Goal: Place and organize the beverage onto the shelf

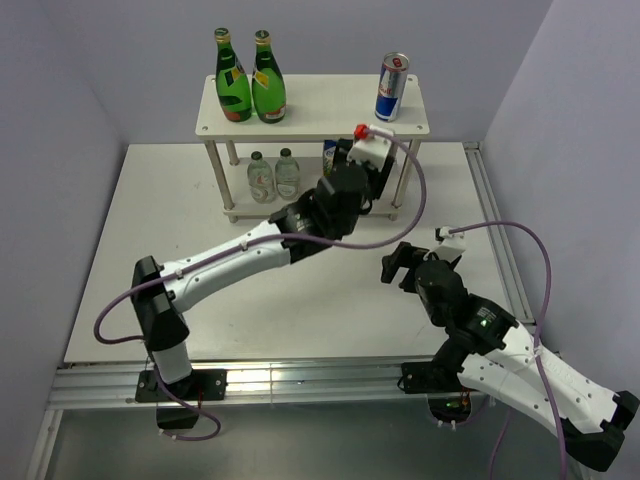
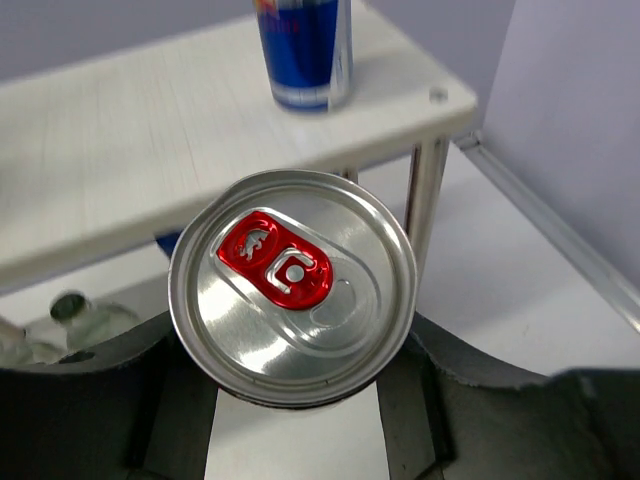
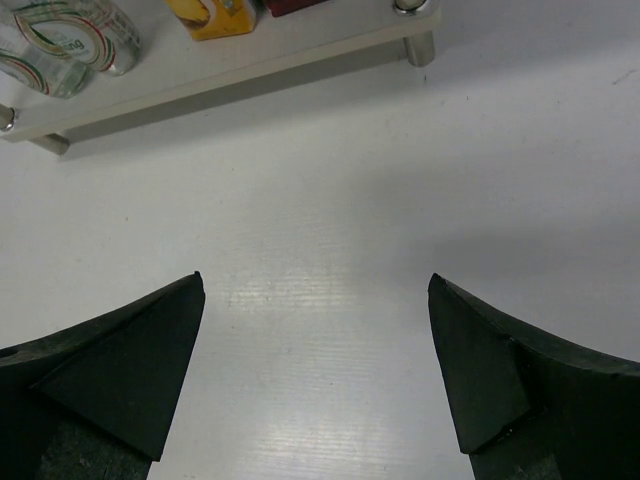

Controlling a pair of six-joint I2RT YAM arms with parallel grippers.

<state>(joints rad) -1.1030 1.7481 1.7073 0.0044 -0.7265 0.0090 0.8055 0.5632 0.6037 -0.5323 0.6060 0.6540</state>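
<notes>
pinching a silver-lidded, red-tabbed can (image 2: 292, 300) are the left jaws; right jaws spread wide.

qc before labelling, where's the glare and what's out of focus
Left wrist: the held silver-topped can with red tab is sharp, its lid sheeny; the blue-silver can on the cream shelf behind looks soft. Right wrist: faint glare on the white table. Top external: bright strip at the table's near edge.

Left arm outstretched, left end effector (image 2: 295, 395) tight around a can (image 2: 292, 300); right end effector (image 3: 315, 285) spread wide.
</notes>
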